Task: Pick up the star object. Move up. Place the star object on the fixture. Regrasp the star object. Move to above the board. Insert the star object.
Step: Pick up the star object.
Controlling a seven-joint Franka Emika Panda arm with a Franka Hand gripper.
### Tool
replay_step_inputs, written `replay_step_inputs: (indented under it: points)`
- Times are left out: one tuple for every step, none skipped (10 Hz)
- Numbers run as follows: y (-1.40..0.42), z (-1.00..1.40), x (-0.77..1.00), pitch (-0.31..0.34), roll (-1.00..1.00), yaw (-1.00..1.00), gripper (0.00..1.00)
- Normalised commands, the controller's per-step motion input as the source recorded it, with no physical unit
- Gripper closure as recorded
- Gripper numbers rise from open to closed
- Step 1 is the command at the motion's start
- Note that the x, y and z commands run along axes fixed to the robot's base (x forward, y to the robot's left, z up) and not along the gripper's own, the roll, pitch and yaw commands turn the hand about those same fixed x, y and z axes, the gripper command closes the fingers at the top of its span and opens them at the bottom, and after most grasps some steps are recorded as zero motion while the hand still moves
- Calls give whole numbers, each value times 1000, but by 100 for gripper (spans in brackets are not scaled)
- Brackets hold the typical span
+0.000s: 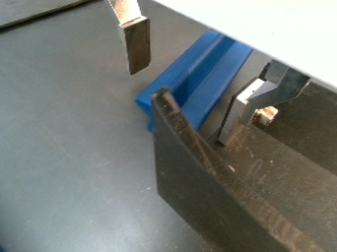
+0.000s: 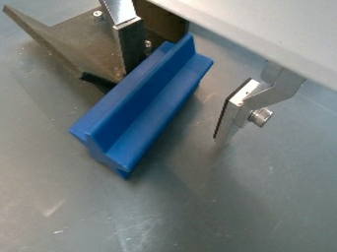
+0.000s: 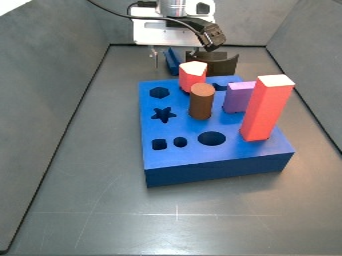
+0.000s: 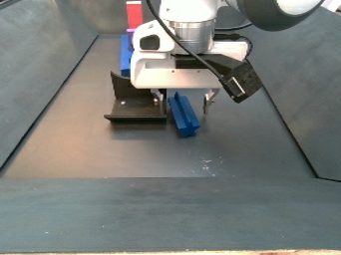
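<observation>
The long blue star-profiled bar (image 2: 142,105) lies flat on the dark grey desk floor (image 2: 224,207), one end against the foot of the fixture (image 2: 82,49), a dark L-shaped bracket on a base plate. In a side view the same bar (image 4: 184,113) stretches from beside the fixture (image 4: 134,103) toward the near edge of the desk, directly under the arm's wrist.

The gripper (image 2: 184,74) hangs low over the bar with its two flat silver fingers spread wide apart, one on each side of the piece and neither touching it. One finger (image 2: 245,106) stands just beside the bar's long flank; the opposite finger (image 2: 125,14) is over by the fixture's upright. In a wrist view the bar (image 1: 195,79) runs through the gap between the separated fingers of the gripper (image 1: 191,74), with the fixture's sloped dark plate (image 1: 250,182) filling the foreground.

In a side view the gripper (image 3: 175,55) sits at the far edge of the desk, behind the large blue board (image 3: 214,135). That board carries a red rectangular block (image 3: 266,108), a purple block (image 3: 238,97), a brown cylinder (image 3: 201,101) and a red-and-white prism (image 3: 194,76), standing upright, and a star-shaped cutout (image 3: 163,114) lies open near its left side.
</observation>
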Motion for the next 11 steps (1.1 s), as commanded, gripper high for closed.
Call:
replay_step_inputs:
  points:
    - [-83,-74,-120,-81,-120,157,0]
    - [0,-91,-234,-86,0,140,0]
    - [0,-106,-171,-54,0,43,0]
    - [46,-14,0,0,-80,0,0]
    - [0,0,0,0,-7,0,0]
    - [0,0,0,0,0,0,0]
    - [0,0,0,0,0,0,100]
    - [0,0,0,0,0,0,100]
    - [0,0,0,0,0,0,100]
    - [0,0,0,0,0,0,100]
    - [0,0,0,0,0,0,100]
